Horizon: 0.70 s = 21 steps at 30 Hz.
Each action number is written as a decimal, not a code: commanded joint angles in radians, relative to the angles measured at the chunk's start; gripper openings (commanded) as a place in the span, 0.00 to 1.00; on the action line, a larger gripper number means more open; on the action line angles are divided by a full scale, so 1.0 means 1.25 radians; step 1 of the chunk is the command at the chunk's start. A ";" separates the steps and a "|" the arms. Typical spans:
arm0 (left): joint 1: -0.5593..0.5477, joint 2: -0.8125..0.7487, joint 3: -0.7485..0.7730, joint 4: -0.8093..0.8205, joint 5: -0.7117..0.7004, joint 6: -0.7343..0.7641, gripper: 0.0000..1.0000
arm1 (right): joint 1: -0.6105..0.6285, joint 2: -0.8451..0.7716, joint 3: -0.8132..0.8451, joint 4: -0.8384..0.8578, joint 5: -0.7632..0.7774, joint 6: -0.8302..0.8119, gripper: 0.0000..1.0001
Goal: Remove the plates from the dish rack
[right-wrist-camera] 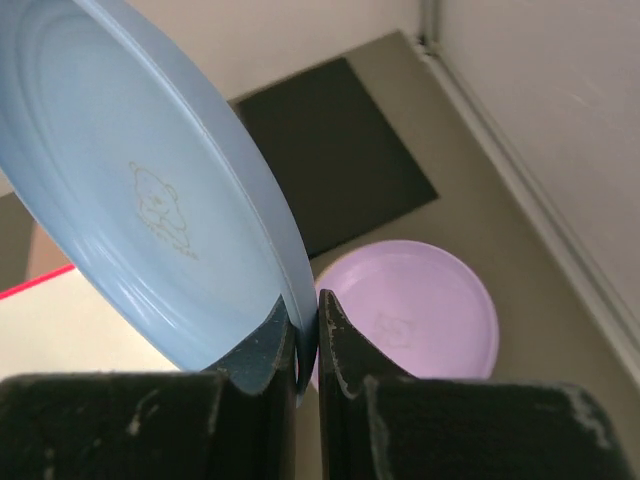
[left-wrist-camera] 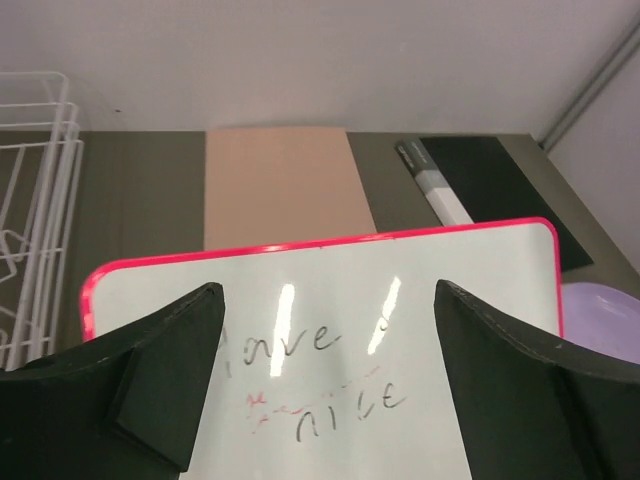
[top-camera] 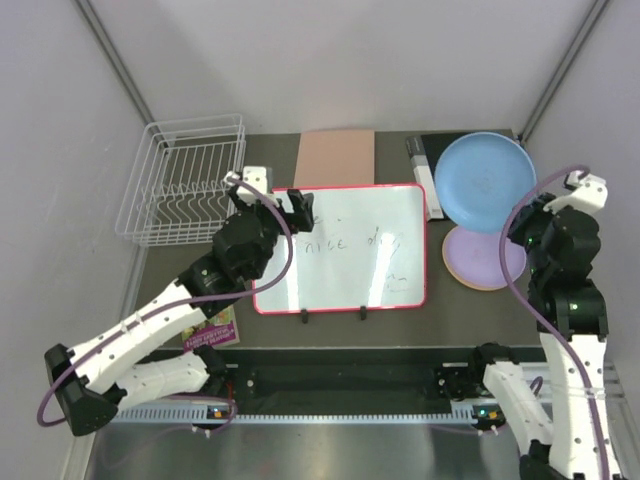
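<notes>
The white wire dish rack (top-camera: 185, 180) stands at the back left with no plates in it; its edge shows in the left wrist view (left-wrist-camera: 35, 220). My right gripper (top-camera: 517, 220) is shut on the rim of the light blue plate (top-camera: 485, 182) and holds it tilted above the table; the right wrist view shows its jaws (right-wrist-camera: 305, 330) pinching the plate (right-wrist-camera: 130, 190). The pinkish-lilac plate (top-camera: 480, 262) lies flat below it (right-wrist-camera: 420, 310), with a thin orange-yellow rim (top-camera: 490, 287) under it. My left gripper (top-camera: 270, 200) is open and empty over the whiteboard (left-wrist-camera: 325, 340).
A red-framed whiteboard (top-camera: 345, 245) with writing lies in the middle. Behind it are a tan board (top-camera: 335, 158), a black mat (top-camera: 445, 148) and a white-grey marker (top-camera: 425, 178). A small booklet (top-camera: 210, 328) lies near the front left. Walls close in on both sides.
</notes>
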 commanded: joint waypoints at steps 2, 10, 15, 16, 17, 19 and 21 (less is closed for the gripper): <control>0.002 -0.059 -0.043 0.055 -0.111 0.072 0.90 | -0.197 0.058 0.005 -0.037 -0.025 -0.018 0.00; 0.003 -0.087 -0.076 0.061 -0.108 0.066 0.91 | -0.443 0.207 -0.078 0.065 -0.301 0.003 0.00; 0.003 -0.065 -0.068 0.046 -0.113 0.053 0.91 | -0.503 0.246 -0.146 0.120 -0.386 0.004 0.00; 0.003 -0.064 -0.069 0.046 -0.117 0.051 0.91 | -0.505 0.248 -0.155 0.127 -0.389 0.007 0.00; 0.003 -0.063 -0.071 0.046 -0.119 0.051 0.91 | -0.509 0.251 -0.168 0.132 -0.385 0.006 0.00; 0.003 -0.064 -0.080 0.038 -0.120 0.047 0.90 | -0.513 0.263 -0.179 0.135 -0.383 -0.002 0.00; 0.003 -0.075 -0.094 0.037 -0.123 0.039 0.91 | -0.519 0.277 -0.200 0.143 -0.383 -0.005 0.00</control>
